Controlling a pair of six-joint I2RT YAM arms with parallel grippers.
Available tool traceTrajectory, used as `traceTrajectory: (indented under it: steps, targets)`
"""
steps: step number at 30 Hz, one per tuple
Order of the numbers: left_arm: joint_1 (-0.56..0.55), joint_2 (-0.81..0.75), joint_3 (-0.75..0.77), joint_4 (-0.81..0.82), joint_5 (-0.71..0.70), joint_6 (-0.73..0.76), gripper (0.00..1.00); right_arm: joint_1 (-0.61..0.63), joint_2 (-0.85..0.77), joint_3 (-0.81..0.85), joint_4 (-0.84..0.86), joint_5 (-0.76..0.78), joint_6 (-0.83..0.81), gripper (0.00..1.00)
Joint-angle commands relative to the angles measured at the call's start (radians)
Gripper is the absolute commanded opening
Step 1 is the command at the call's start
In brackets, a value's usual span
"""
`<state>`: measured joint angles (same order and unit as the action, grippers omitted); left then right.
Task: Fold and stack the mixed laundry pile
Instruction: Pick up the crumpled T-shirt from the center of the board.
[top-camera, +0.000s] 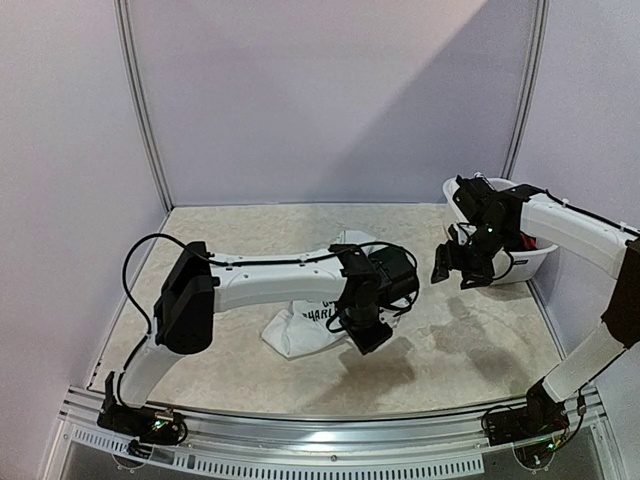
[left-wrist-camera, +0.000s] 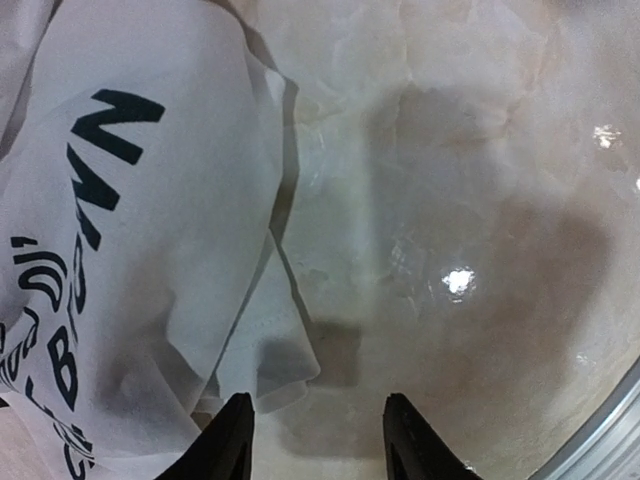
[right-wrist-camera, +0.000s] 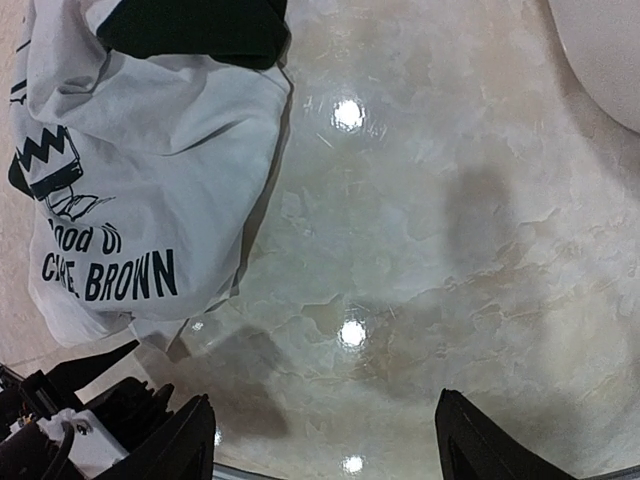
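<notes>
Two grippers hang empty over the beige marbled table (top-camera: 470, 340). The left gripper (left-wrist-camera: 320, 450) has its jaws partly apart on nothing, just beside the hem of the crumpled white T-shirt with black print (left-wrist-camera: 150, 250) lying mid-table. The right gripper (right-wrist-camera: 330, 450) has its jaws spread wide.

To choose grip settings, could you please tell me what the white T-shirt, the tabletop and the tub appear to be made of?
T-shirt: soft matte fabric, likely cotton; it creases and drapes.
Tabletop: glossy marble-patterned surface, perhaps laminate; lamp glints show.
Tub: smooth white, probably plastic.
</notes>
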<state>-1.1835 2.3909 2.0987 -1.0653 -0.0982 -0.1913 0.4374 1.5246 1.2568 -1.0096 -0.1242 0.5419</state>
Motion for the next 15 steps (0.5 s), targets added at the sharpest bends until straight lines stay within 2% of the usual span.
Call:
traceTrajectory:
  steps: [1, 4, 9, 14, 15]
  targets:
    - [0.002, 0.050, 0.009, -0.013, -0.039, -0.002, 0.43, -0.004, -0.044, -0.016, -0.025, 0.023, 0.009, 0.76]
    - [0.002, 0.065, 0.001, -0.005, -0.061, -0.007, 0.39, -0.004, -0.052, -0.010, -0.034, 0.024, 0.005, 0.77]
    - [0.012, 0.072, -0.045, 0.012, -0.120, -0.019, 0.26, -0.004, -0.053, 0.001, -0.041, 0.020, 0.008, 0.77]
    - [0.022, 0.041, -0.099, 0.073, -0.123, -0.001, 0.01, -0.003, -0.055, 0.004, -0.046, 0.015, 0.013, 0.77]
    - [0.022, 0.035, -0.094, 0.073, -0.117, 0.008, 0.00, -0.003, -0.056, 0.005, -0.046, 0.015, 0.014, 0.76]
